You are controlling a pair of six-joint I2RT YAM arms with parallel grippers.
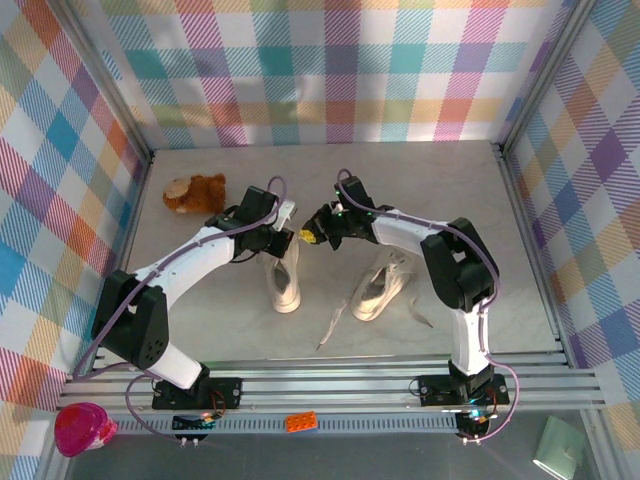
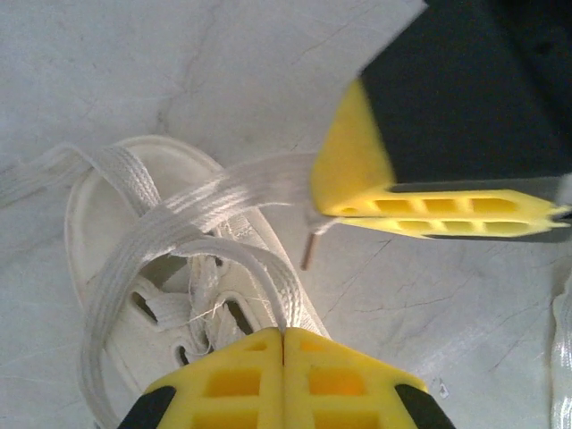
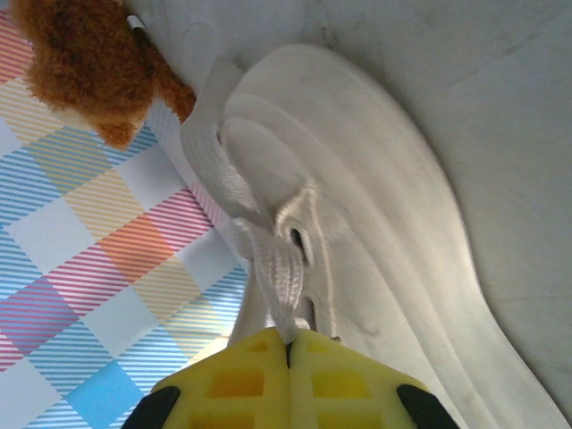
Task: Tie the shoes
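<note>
Two cream shoes stand side by side mid-table: the left shoe (image 1: 286, 278) and the right shoe (image 1: 383, 287). Both grippers meet over the left shoe's lacing. My left gripper (image 1: 284, 233) is shut on one white lace (image 2: 268, 277), which loops up from the eyelets of the left shoe (image 2: 107, 223) into the left gripper (image 2: 284, 332). My right gripper (image 1: 308, 237) is shut on the other lace (image 3: 284, 277), which curves in a slack loop from the shoe (image 3: 375, 206) into the right gripper (image 3: 288, 340). In the left wrist view the right gripper's fingers (image 2: 438, 207) pinch a lace end (image 2: 259, 183).
A brown plush toy (image 1: 195, 192) lies at the back left, also seen as the plush toy (image 3: 85, 58). The right shoe's loose laces (image 1: 335, 320) trail toward the front edge. Plaid walls enclose the table. A pink object (image 1: 82, 428) and an orange brick (image 1: 301, 421) sit beyond the front rail.
</note>
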